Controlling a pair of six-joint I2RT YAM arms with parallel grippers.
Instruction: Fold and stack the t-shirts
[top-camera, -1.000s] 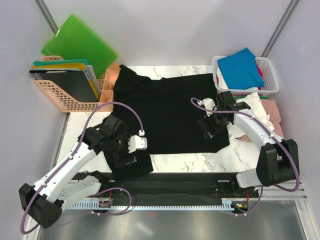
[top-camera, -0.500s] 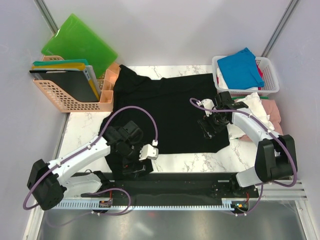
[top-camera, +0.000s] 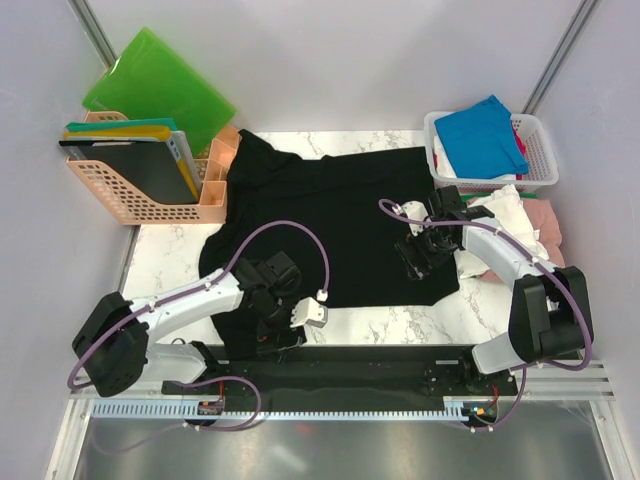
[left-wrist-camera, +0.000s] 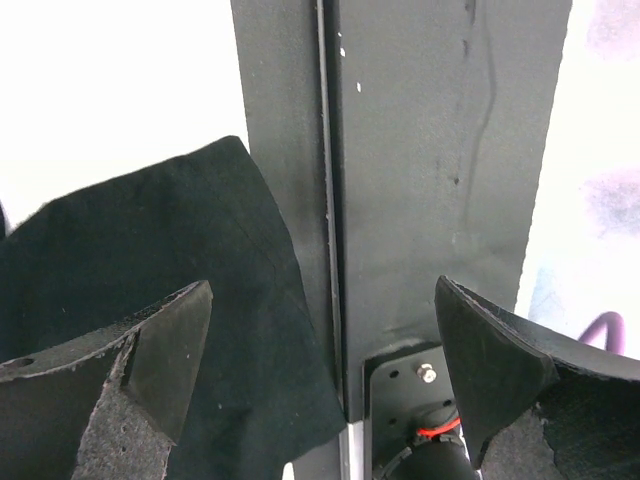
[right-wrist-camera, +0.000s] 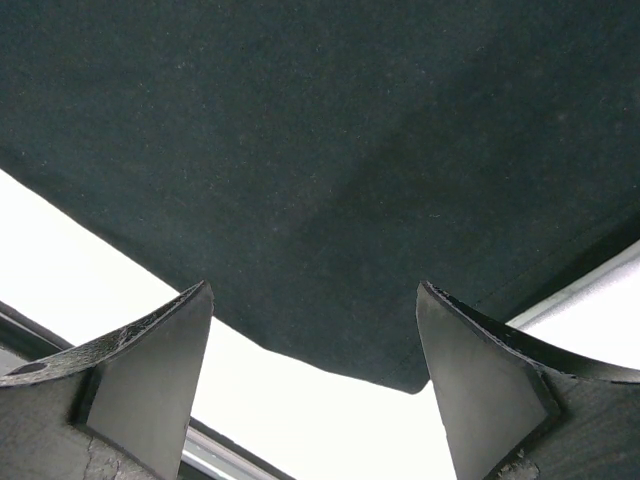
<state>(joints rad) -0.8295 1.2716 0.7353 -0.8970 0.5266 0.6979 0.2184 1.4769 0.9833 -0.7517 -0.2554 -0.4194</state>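
Over black t-shirt (top-camera: 340, 215), left pincer (left-wrist-camera: 322, 288) splayed, right pincer (right-wrist-camera: 312, 290) splayed

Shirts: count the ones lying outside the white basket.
3 visible: a black shirt spread across the table, a white shirt and a pink shirt bunched right of it, near the basket. Others may be hidden under those.

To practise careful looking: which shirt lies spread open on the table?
The black shirt, spread across the table. The blue shirt sits in the basket; the white shirt and pink shirt are bunched at the right edge.
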